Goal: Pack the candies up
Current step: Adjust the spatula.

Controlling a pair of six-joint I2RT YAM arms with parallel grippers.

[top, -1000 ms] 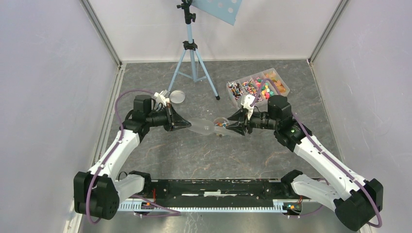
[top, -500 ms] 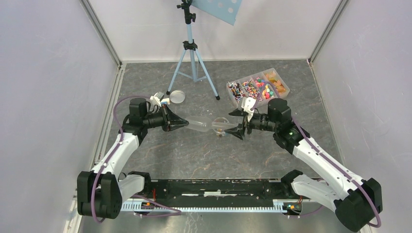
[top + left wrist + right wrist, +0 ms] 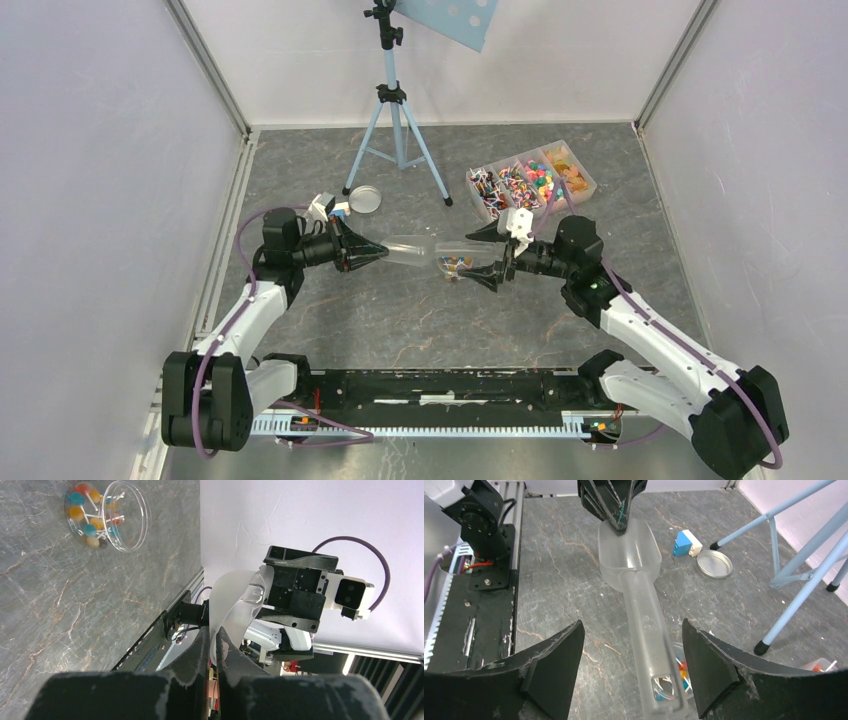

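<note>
Top view: mid-frame, the left hand (image 3: 372, 254) grasps a clear scoop (image 3: 410, 250), and the right hand (image 3: 480, 255) seems spread around its handle. Candies (image 3: 455, 264) sit on the counter (image 3: 400, 320) beneath; more fill the tray (image 3: 593, 184) at upper right.

Left wrist: the fingers pinch the scoop's rim. At upper left the candies lie in a round dish (image 3: 131, 517).

Right wrist: the fingers are wide apart, with the handle between them untouched.

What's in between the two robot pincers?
A see-through plastic scoop. The left pincer pinches its bowl end, and its handle reaches into the open right pincer. The top view shows it best.
</note>
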